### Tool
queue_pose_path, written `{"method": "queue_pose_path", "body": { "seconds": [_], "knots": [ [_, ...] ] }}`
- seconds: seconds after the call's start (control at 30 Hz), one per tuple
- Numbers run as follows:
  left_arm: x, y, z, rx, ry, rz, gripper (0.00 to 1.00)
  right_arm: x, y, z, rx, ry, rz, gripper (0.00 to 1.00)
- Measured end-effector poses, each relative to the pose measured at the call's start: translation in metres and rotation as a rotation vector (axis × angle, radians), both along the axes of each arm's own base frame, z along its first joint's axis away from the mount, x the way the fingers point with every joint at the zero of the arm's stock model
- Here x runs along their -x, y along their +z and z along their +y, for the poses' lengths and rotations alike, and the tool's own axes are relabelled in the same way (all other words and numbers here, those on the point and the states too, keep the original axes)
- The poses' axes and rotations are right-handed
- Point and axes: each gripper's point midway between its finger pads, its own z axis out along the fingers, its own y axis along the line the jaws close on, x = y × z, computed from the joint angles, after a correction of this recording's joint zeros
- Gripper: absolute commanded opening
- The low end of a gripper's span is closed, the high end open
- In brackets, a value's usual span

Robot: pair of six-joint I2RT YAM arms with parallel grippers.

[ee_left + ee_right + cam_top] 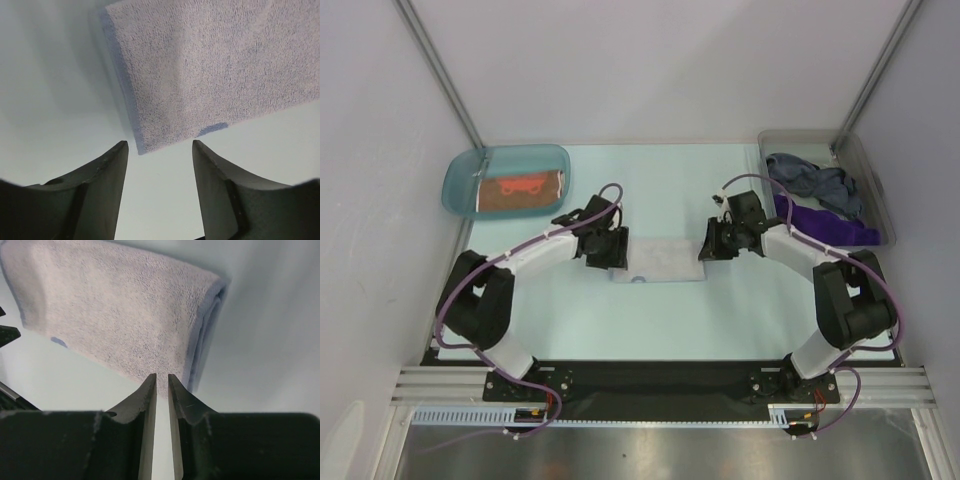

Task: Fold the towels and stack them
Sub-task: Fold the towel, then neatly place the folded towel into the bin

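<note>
Towel [660, 258], pale blue-white terry: lay folded on table [720, 320] between both grippers. Looked soft, light, limp; best pinched at the doubled edge. Saw left gripper [160, 145] spread wide just off a corner, right gripper [162, 377] nearly pressed together, seemingly holding nothing.

From above, the left hand [617, 256] and right hand [709, 248] each hide the towel [665, 260] end beneath them. In its wrist view, the towel ahead of the left hand runs off the top and right edges.
</note>
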Motion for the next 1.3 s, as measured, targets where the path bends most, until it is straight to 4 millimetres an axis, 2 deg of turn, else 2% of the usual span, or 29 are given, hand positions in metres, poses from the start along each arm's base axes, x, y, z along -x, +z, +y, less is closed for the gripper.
{"method": "queue_pose_path", "body": {
  "seconds": [0.1, 0.27, 0.4, 0.5, 0.7, 0.87, 1.1, 1.3],
  "knots": [
    [-0.009, 0.0, 0.007, 0.039, 0.03, -0.003, 0.64, -0.009, 0.0, 0.002, -0.005, -0.003, -0.013, 0.2],
    [-0.024, -0.006, 0.022, 0.095, 0.085, -0.007, 0.65, -0.026, -0.014, -0.001, -0.017, -0.026, -0.013, 0.22],
    [-0.028, -0.017, 0.016, 0.113, 0.075, 0.01, 0.64, -0.041, -0.033, -0.011, -0.016, -0.061, 0.007, 0.23],
    [-0.026, -0.03, 0.016, 0.101, 0.073, 0.041, 0.64, -0.044, -0.044, -0.016, -0.019, -0.072, 0.032, 0.24],
    [-0.027, -0.035, 0.017, 0.089, 0.071, 0.043, 0.67, -0.044, -0.039, -0.016, -0.022, -0.065, 0.021, 0.26],
    [-0.029, -0.035, 0.014, 0.103, 0.065, 0.039, 0.66, -0.042, -0.016, -0.017, -0.025, -0.065, -0.013, 0.28],
    [-0.034, -0.036, 0.005, 0.146, 0.055, 0.032, 0.57, -0.04, 0.019, -0.02, -0.032, -0.065, -0.089, 0.29],
    [-0.037, -0.038, -0.001, 0.161, 0.072, 0.052, 0.48, -0.037, 0.024, -0.021, -0.029, -0.063, -0.088, 0.29]
  ]
}}
